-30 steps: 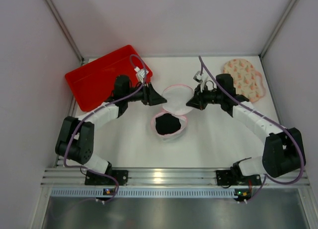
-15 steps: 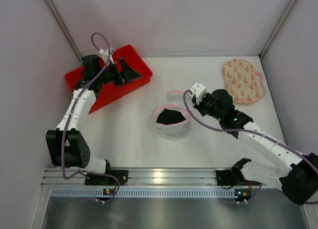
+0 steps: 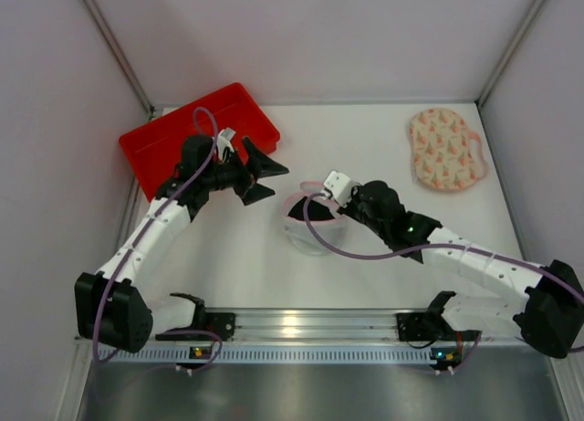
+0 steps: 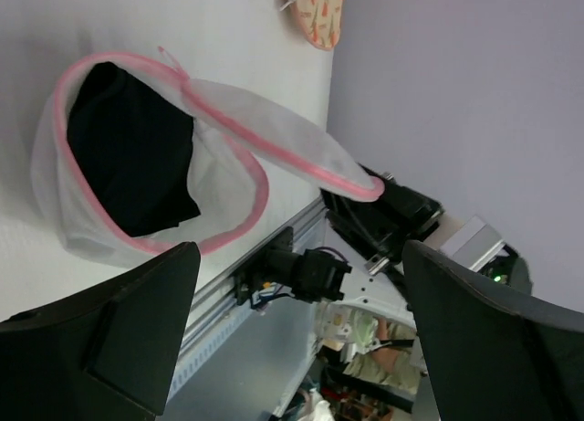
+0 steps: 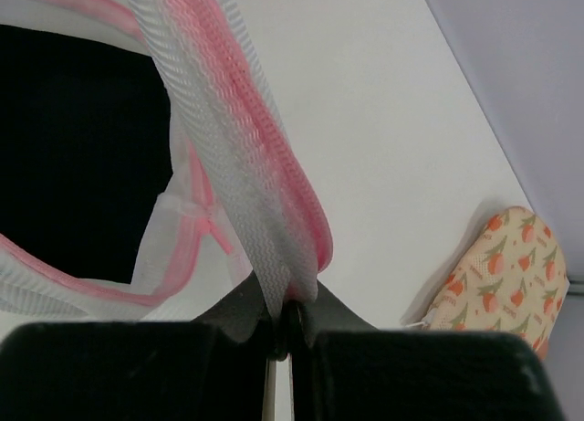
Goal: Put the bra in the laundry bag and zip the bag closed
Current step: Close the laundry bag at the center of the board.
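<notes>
While right fingers (image 5: 239, 322) pinch laundry bag (image 5: 242, 138) edge, bra (image 5: 82, 138) lies inside, beside.

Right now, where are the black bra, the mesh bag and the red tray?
bra (image 4: 128, 147): left wrist view, middle of its black fabric.
laundry bag (image 4: 274, 138): left wrist view, its white mesh flap.
red tray (image 3: 157, 154): top view, its bare floor.

Black bra (image 4: 128, 147), pink-edged white laundry bag (image 4: 55, 202)
</notes>
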